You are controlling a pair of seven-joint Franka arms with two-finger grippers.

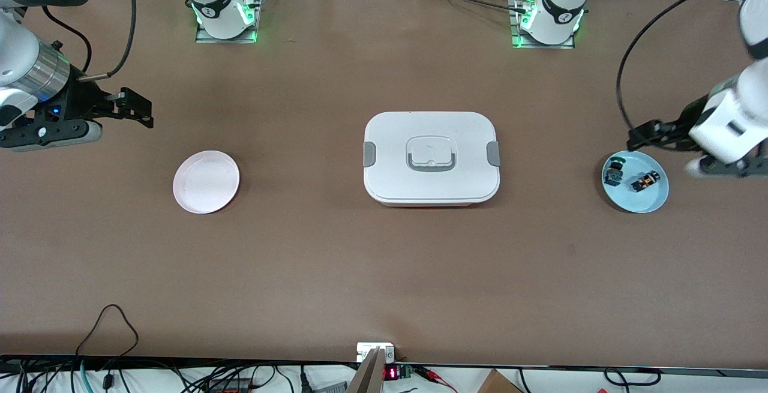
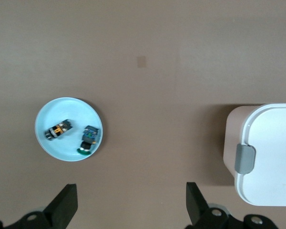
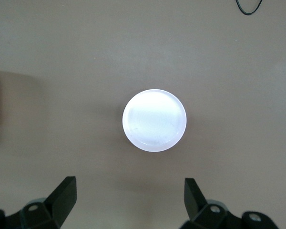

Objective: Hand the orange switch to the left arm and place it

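Note:
The orange switch (image 1: 645, 181) lies on a blue plate (image 1: 651, 199) at the left arm's end of the table, beside a green-accented switch (image 1: 614, 171). In the left wrist view the orange switch (image 2: 57, 130) and the green switch (image 2: 88, 141) lie on that plate (image 2: 69, 109). My left gripper (image 1: 637, 139) is open and empty, up over the plate's edge; it also shows in its wrist view (image 2: 131, 205). My right gripper (image 1: 143, 110) is open and empty over bare table near a pink plate; it also shows in its wrist view (image 3: 129, 202). The white box (image 1: 431, 159) stands mid-table between the plates.
An empty pink plate (image 1: 206, 182) lies at the right arm's end of the table and shows in the right wrist view (image 3: 154, 120). The box's latch side shows in the left wrist view (image 2: 267, 157). Cables run along the table edge nearest the front camera.

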